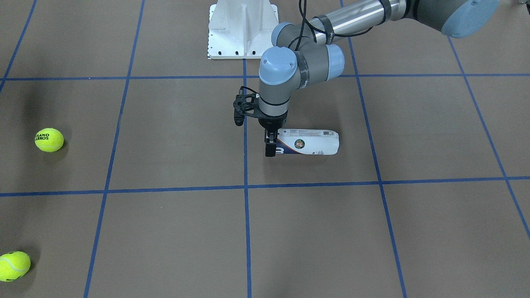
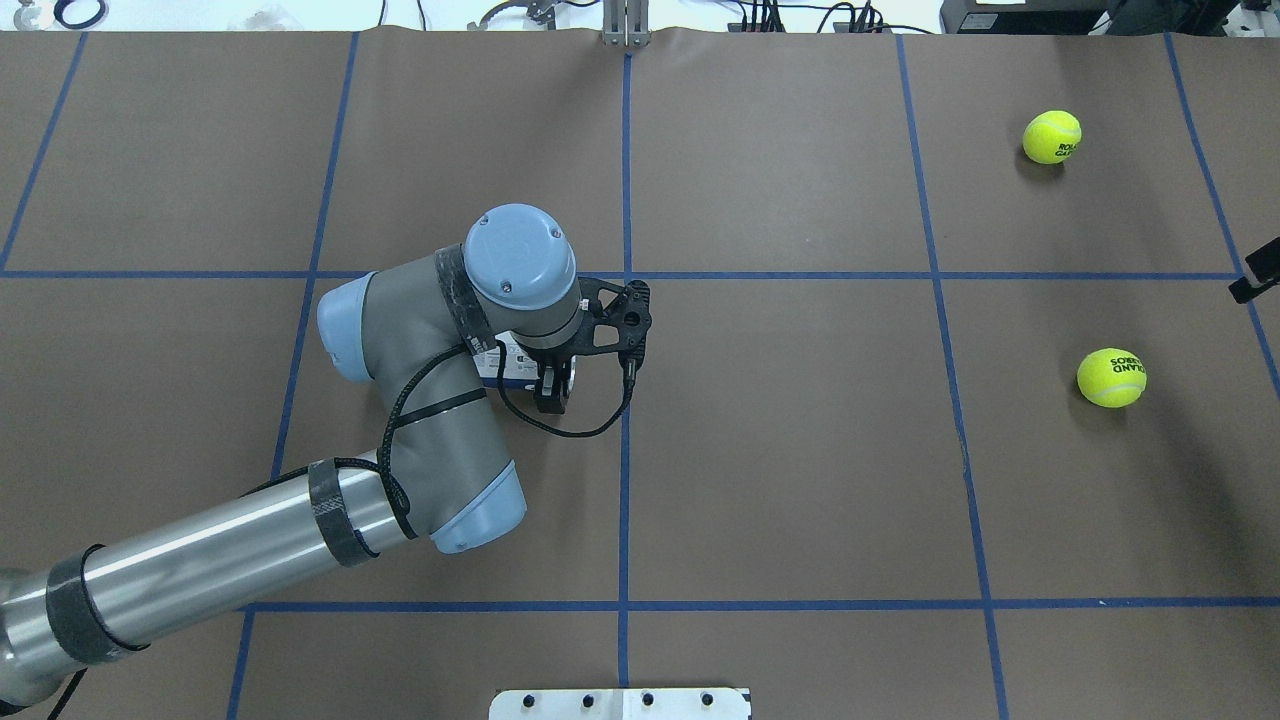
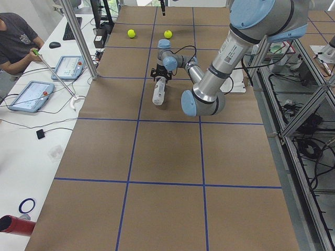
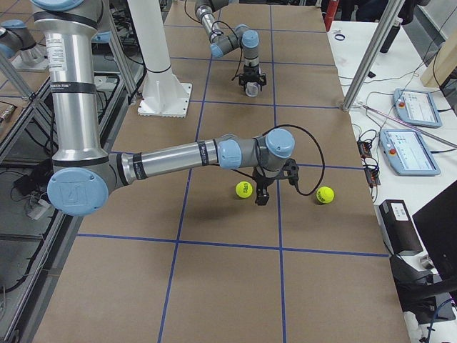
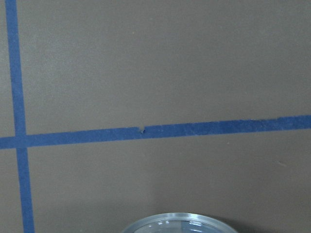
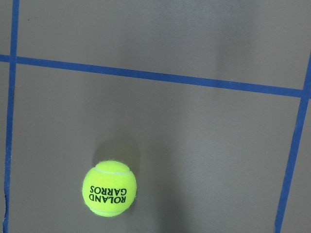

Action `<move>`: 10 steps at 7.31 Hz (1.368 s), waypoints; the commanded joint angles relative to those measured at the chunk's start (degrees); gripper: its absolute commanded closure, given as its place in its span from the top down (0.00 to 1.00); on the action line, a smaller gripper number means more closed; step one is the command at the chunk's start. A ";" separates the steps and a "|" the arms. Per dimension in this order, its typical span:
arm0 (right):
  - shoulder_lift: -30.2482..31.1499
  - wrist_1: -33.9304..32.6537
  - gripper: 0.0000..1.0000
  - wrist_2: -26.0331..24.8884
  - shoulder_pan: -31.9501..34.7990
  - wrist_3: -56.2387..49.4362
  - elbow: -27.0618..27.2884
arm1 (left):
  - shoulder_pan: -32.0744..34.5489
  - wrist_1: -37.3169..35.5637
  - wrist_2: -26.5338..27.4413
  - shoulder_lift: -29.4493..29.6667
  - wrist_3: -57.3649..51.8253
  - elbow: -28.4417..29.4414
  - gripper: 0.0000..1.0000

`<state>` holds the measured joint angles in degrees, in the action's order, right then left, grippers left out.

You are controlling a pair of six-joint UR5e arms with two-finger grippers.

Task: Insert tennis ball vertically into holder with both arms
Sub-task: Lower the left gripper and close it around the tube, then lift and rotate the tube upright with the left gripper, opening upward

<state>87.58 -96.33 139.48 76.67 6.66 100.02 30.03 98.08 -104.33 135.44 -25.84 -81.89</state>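
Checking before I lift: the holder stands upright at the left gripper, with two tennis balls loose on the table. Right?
Not quite. The holder lies on its side at the left gripper, as the exterior front-facing view shows. Two tennis balls are loose on the table.

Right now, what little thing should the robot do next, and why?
Probably the left gripper should grip the can and tip it upright, because the can lies on its side on the table and the gripper is already down at one end of it.

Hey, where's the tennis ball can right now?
In the front-facing view the tennis-ball can lies on its side just right of centre, with the left gripper at one end.
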 commanded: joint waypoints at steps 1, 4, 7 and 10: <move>-0.04 0.00 1.00 0.00 -0.03 0.02 0.00 | -0.14 0.01 0.00 0.00 0.00 0.15 0.90; -0.04 0.09 1.00 0.00 -0.03 0.02 0.17 | 0.12 0.01 0.00 1.14 -0.08 -0.72 0.75; -0.13 0.09 1.00 0.09 -0.03 0.02 0.44 | 3.36 1.75 0.00 1.94 3.23 -6.77 0.75; -0.39 0.17 1.00 0.62 -0.03 -0.24 0.97 | 4.07 25.34 2.44 1.23 21.55 -6.70 0.75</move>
<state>87.33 -96.22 140.01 76.67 6.45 100.74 33.95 114.21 -103.72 136.96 -12.57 -88.49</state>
